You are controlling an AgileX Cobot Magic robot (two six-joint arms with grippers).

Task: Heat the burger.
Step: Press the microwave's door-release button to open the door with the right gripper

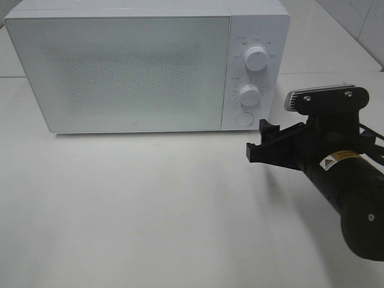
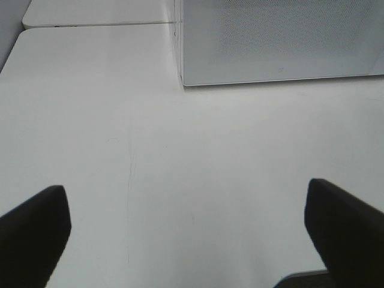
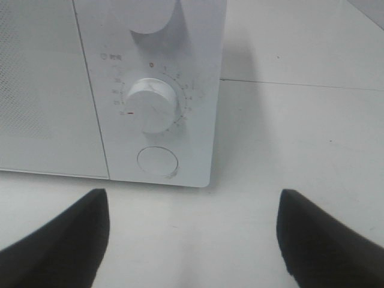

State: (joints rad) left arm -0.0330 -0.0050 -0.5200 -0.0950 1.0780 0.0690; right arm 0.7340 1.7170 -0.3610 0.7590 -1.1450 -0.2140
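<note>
The burger is out of view in every frame. A white microwave (image 1: pixel 120 72) stands at the back of the table with its door shut; its frosted door hides the inside. My right gripper (image 1: pixel 258 141) hovers open and empty just in front of the control panel, below the round button (image 1: pixel 243 119). The right wrist view looks between the open fingers (image 3: pixel 66 240) at the lower dial (image 3: pixel 153 105) and the button (image 3: pixel 158 161). My left gripper (image 2: pixel 186 189) is open and empty over bare table, well back from the microwave's lower left corner (image 2: pixel 183 81). It does not show in the exterior high view.
The microwave's upper dial (image 1: pixel 257 58) sits above the lower dial (image 1: pixel 249 94). The white table (image 1: pixel 150 210) stretches in front of the microwave. A seam between table tops (image 2: pixel 96 24) runs behind and to the microwave's left. A tiled wall (image 1: pixel 360 18) is at the back right.
</note>
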